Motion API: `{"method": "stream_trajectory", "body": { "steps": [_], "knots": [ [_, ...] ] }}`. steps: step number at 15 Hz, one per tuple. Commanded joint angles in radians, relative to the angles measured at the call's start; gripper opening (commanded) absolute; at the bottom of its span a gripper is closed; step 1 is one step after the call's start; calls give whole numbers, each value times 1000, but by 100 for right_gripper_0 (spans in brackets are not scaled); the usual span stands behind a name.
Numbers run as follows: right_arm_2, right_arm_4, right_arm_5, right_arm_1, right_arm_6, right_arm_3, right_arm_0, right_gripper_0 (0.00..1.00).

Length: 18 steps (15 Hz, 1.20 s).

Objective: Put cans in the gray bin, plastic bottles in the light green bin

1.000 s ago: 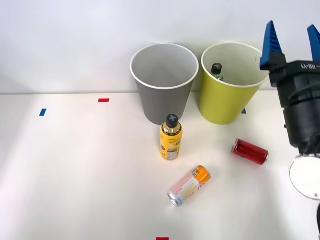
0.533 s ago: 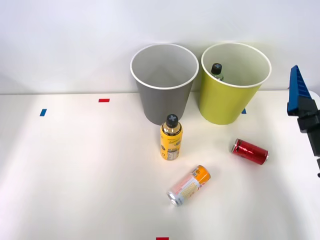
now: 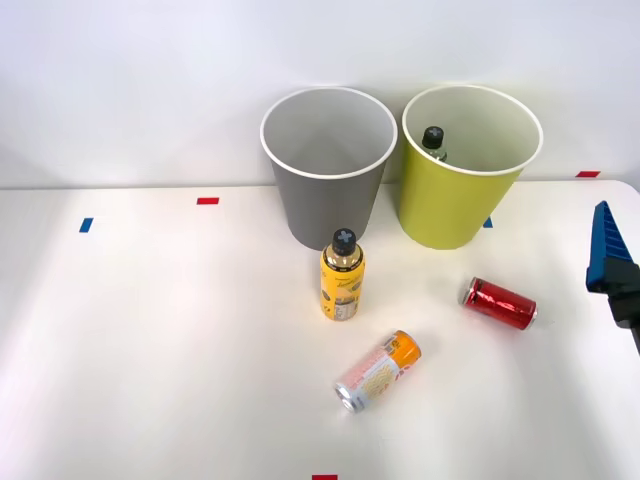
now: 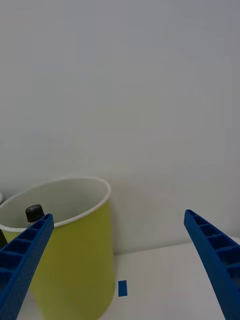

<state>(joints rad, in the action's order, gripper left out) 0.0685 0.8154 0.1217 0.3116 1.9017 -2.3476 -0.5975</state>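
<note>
While three of the four things remain out on the desk, one bottle already stands inside the light green bin, its dark cap poking up near the bin's near wall, so that part of the sorting looks done.

Going left to right: a blue tape mark and a red tape mark sit toward the desk's far edge, likely placement guides. The gray bin stands at the middle of the far edge, and I can see nothing inside it. Just in front of it the yellow bottle stands upright, cross-marked cap up; its label print is too small to read. Nearer the front edge the orange can lies on its side, silver end toward the camera, its writing illegible. The light green bin stands just beside the gray one. In front of it, toward the right edge, the red can lies on its side with no readable marking.

At the desk's right edge the right claw shows one blue finger. From the wrist view the claw is spread wide and carries nothing, facing the green bin and the wall. My guess is that it is clear of the bins to line up the next pick; the red can is nearest.
</note>
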Motion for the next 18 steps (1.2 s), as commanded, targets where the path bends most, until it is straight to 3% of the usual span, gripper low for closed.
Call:
{"method": "stream_trajectory", "body": {
  "steps": [1,9,12,14,16,18],
  "knots": [
    [5,-12,-4,-62,8,7,-47,90],
    [56,-50,-50,-42,36,19,-180,90],
    [47,-205,44,-42,11,97,-177,90],
    [5,-289,184,-39,-79,188,-169,90],
    [-50,-427,434,-37,-176,340,-176,90],
    [-52,-562,530,-39,-299,429,-192,90]
  ]
}}
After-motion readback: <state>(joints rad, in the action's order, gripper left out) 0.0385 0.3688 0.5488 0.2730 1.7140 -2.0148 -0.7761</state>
